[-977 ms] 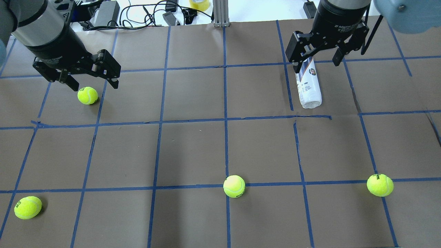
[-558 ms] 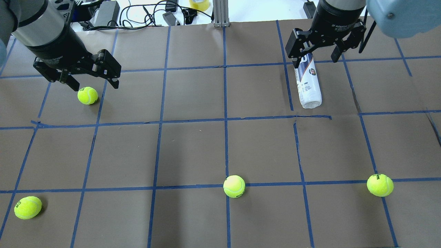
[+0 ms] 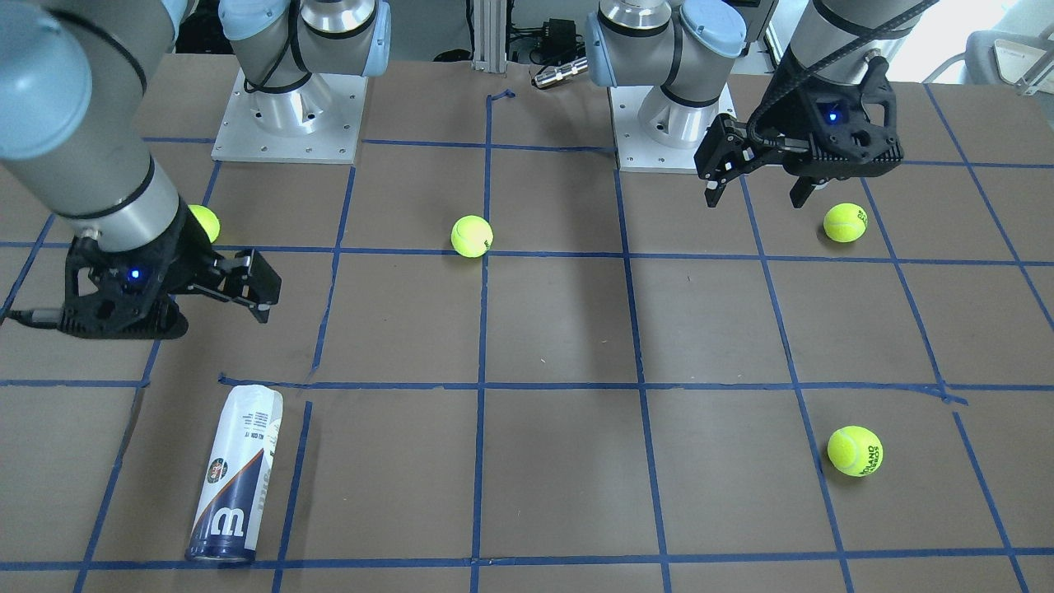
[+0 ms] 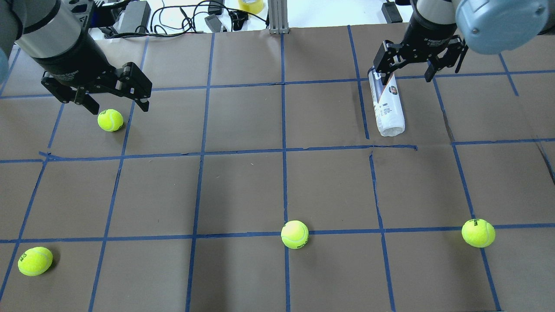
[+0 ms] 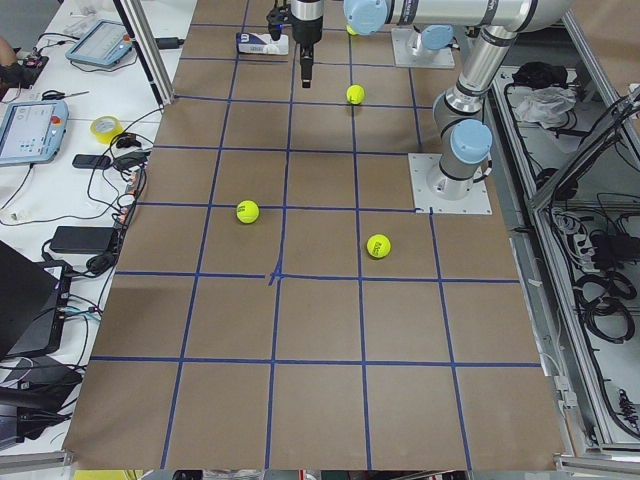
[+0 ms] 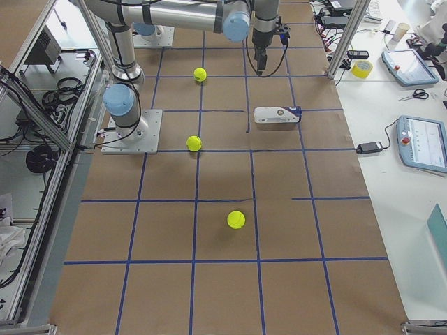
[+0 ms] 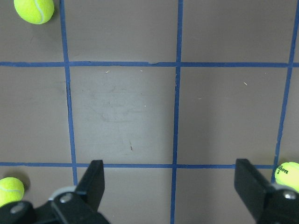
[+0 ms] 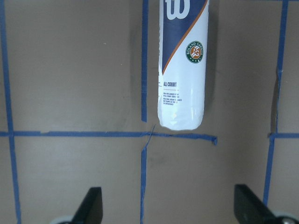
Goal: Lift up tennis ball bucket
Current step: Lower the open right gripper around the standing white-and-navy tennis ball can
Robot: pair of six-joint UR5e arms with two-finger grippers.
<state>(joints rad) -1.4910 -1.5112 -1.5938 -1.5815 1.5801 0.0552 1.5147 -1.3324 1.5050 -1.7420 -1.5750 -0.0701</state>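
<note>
Right end effector (image 4: 405,74) is drawing away from the robot and slightly outward, and is appearing smaller in the overhead view. The navy end of the tennis ball bucket (image 4: 389,106), previously covered by one finger, is now emerging just beside that finger, exposing more of its length.

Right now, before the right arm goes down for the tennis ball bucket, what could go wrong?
The tennis ball bucket lies on its side, so it may roll away if one finger touches it first. In the wrist view the open right gripper sits short of the bucket's white end, not over its middle. A grasp near that end could let the long tube tip or slip during the lift.
</note>
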